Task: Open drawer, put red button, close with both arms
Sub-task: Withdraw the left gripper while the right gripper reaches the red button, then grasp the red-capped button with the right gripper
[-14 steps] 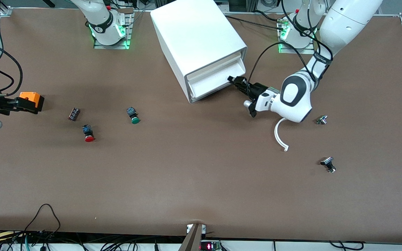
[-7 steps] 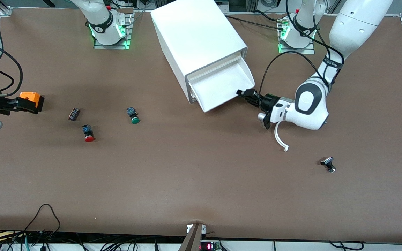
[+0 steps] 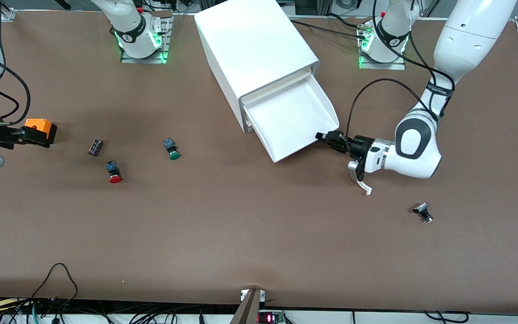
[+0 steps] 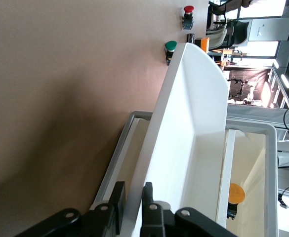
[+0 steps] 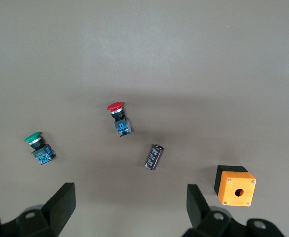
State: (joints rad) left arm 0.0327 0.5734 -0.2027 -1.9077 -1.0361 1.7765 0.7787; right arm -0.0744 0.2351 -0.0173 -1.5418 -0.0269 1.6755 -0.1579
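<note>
The white cabinet [image 3: 254, 49] stands at the table's back middle. One of its tray drawers [image 3: 292, 121] is pulled far out and is empty; an open compartment shows above it. My left gripper [image 3: 327, 136] is shut on the corner of the drawer's front wall [image 4: 184, 123], one finger [image 4: 117, 205] outside and one inside. The red button [image 3: 115, 173] lies on the table toward the right arm's end; it also shows in the right wrist view [image 5: 117, 116]. My right gripper [image 3: 20, 135] is open and empty [image 5: 129, 197], up over the table beside the orange box [image 3: 39, 128], and waits.
A green button [image 3: 171, 150] and a dark capacitor [image 3: 95, 147] lie near the red button. A white curved piece [image 3: 366, 188] lies under my left wrist. A small black and silver part [image 3: 423, 212] lies nearer the front camera. Something orange [image 4: 236, 192] sits inside the cabinet.
My left gripper has pulled the drawer out of the cabinet, toward the front camera and the left arm's end. The right arm has not moved.
</note>
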